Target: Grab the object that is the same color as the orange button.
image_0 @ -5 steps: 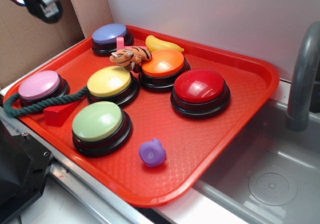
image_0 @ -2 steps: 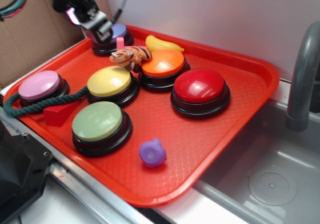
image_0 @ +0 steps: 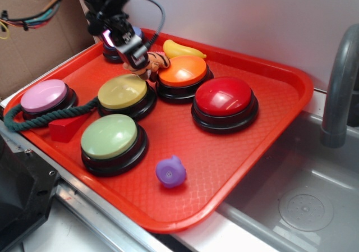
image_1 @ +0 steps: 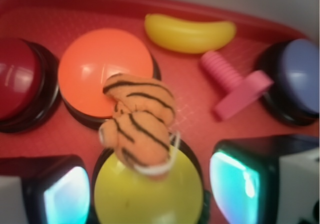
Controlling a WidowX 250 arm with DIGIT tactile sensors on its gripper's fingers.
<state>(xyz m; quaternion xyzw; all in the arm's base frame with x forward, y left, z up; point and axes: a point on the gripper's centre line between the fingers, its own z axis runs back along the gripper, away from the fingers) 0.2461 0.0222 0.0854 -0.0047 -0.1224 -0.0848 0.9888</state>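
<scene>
Exterior view: the red tray (image_0: 269,117) carries the orange button (image_0: 183,72) and yellow button (image_0: 122,92), with the toy tiger (image_0: 154,62) lying across their adjoining edges. Wrist view: the gripper (image_1: 150,191) stands spread wide — both fingers (image_1: 245,176) apart, gripping nothing — with the tiger centred between and just beyond them.

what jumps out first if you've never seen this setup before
The bright red tray crowded with big dome buttons grabs the eye, above all the orange button and the red button near the middle. Next is the robot hand hovering at the tray's back left over a small striped orange tiger, which lies between the orange button and the yellow button. A yellow banana and pink peg sit behind it.
</scene>
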